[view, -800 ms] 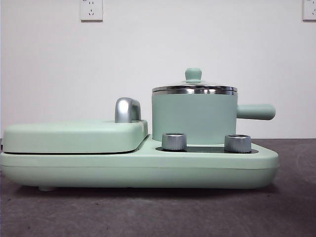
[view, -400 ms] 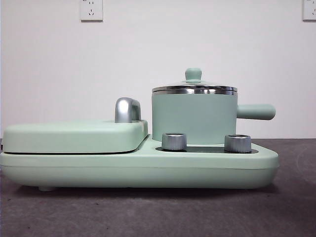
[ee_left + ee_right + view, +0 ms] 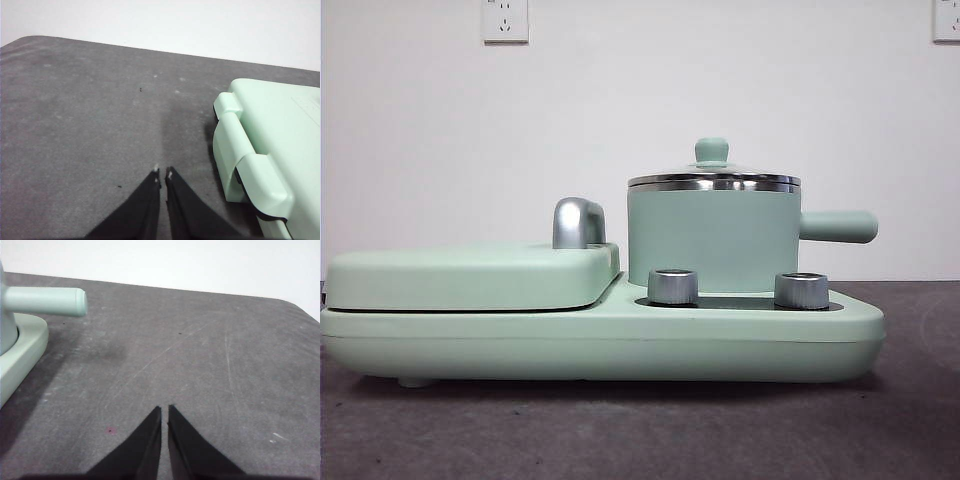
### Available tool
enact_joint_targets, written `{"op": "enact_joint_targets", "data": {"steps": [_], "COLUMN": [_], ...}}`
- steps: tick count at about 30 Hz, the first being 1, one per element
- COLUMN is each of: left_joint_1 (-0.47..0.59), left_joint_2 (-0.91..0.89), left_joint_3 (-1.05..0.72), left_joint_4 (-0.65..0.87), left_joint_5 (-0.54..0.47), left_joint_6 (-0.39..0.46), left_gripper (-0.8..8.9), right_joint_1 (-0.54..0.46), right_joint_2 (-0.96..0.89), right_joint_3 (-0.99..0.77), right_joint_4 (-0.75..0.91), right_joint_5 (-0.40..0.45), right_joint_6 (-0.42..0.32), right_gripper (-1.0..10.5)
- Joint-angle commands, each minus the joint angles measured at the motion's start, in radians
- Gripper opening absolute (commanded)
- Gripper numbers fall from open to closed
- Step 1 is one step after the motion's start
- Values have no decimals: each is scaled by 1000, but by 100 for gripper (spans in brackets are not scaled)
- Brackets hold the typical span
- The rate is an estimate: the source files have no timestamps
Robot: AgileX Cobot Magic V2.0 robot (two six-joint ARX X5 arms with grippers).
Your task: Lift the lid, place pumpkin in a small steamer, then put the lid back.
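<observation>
lid (image 3: pixel 712 176) on small steamer (image 3: pixel 712 238) — both pincers closed — no legible writing

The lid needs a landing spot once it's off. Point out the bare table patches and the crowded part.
Bare grey table lies beyond the small steamer's side handle, ahead of the right gripper. More lies beside the appliance's hinged end, ahead of the left gripper. The base near the knobs is crowded.
</observation>
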Motion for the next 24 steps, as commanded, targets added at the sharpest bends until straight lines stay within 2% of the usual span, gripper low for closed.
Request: {"op": "enact_joint_targets", "data": {"steps": [1,24], "left_joint_1": [0,0], "left_joint_2": [-2,-2], "left_joint_3": [-19,-19], "left_joint_4": [-6,-6], "left_joint_5": [-3,-3], "left_joint_6": [9,9], "left_gripper": [24,24], "right_joint_1": [2,2], "right_joint_2": [-2,-2], "right_joint_3": [-6,-6], "right_joint_4": [-6,23], "right_joint_5": [6,6], "right_joint_6": [-11,-11], "right_gripper": [20,21]}}
